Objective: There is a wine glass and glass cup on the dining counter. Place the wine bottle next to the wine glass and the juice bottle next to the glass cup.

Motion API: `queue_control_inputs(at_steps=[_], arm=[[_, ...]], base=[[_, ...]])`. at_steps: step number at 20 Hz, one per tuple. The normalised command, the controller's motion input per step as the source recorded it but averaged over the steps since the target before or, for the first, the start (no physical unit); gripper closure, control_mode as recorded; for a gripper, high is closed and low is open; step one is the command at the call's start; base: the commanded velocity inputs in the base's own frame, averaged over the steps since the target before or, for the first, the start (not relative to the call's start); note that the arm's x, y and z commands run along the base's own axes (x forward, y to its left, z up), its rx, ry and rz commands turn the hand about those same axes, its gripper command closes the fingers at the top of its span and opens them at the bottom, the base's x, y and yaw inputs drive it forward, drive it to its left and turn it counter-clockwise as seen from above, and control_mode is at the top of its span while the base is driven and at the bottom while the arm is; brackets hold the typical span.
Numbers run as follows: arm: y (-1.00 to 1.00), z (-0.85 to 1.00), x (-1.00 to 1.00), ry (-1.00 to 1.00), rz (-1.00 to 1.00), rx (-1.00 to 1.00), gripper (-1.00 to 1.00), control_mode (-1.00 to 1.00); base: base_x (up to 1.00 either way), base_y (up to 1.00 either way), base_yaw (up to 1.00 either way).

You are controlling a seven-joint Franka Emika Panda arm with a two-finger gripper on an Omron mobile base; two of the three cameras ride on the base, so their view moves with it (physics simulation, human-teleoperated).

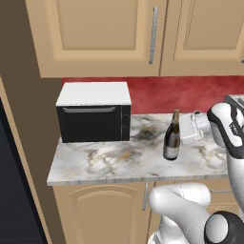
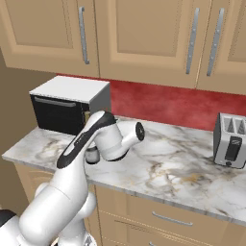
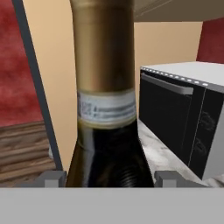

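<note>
The wine bottle (image 1: 171, 138), dark with a gold-tan neck and a pale label band, stands upright on a marble wall counter (image 1: 105, 164) just right of the microwave. In the hand view its neck and shoulder (image 3: 107, 113) rise between my two finger tips. My gripper (image 3: 111, 177) is open, with one finger on each side of the bottle's shoulder and very little gap. From the left base view the hand (image 1: 190, 127) reaches in from the bottle's right. My arm hides most of the bottle (image 2: 91, 154) in the right base view. The wine glass, glass cup, juice bottle and dining counter are out of view.
A black microwave with a white top (image 1: 94, 112) stands at the counter's left, close to the bottle. A silver toaster (image 2: 230, 139) sits far right. Tan wall cabinets (image 2: 139, 38) hang above a red backsplash. The counter's front edge is near.
</note>
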Motion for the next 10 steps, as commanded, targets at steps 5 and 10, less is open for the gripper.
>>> queue_control_inputs(at_steps=[5,10], arm=[[0.05,0.09,-0.16,0.03,0.00,-0.02,1.00,-1.00],[0.00,0.00,0.00,0.01,0.00,0.01,1.00,-1.00]], base=[[0.00,0.00,0.00],[0.00,0.00,0.00]])
